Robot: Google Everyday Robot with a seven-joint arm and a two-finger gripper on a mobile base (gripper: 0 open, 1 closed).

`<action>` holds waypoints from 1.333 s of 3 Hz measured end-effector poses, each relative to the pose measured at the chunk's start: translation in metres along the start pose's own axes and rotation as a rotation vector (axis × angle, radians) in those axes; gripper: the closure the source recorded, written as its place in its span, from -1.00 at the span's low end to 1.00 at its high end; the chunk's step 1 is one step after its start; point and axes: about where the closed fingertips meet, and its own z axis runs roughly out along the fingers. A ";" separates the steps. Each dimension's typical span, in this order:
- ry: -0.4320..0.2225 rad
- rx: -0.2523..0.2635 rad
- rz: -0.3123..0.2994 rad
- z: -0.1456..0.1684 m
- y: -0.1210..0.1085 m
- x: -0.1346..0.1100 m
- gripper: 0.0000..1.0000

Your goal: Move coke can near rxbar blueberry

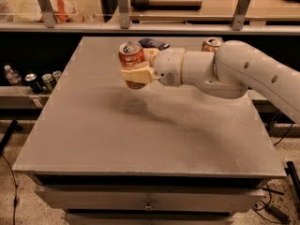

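Gripper [136,75] jaws clamped on coke can [131,53], held above counter [93,139]; rxbar blueberry [153,43] just behind, near far edge; second can [211,44] at right.

Gripper [136,74] aloft, jaws clamping coke can [131,55]

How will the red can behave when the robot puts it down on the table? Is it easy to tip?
The red can, held upright above the table in the shut gripper, is tall and narrow, so it probably tips if released tilted. Its round wall would likely roll once it lies down. The smooth metal looks somewhat slippery.
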 end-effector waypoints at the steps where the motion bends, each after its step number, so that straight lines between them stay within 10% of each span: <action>1: 0.016 0.016 0.013 0.003 -0.008 0.004 1.00; 4: 0.028 0.097 0.041 0.005 -0.037 0.022 1.00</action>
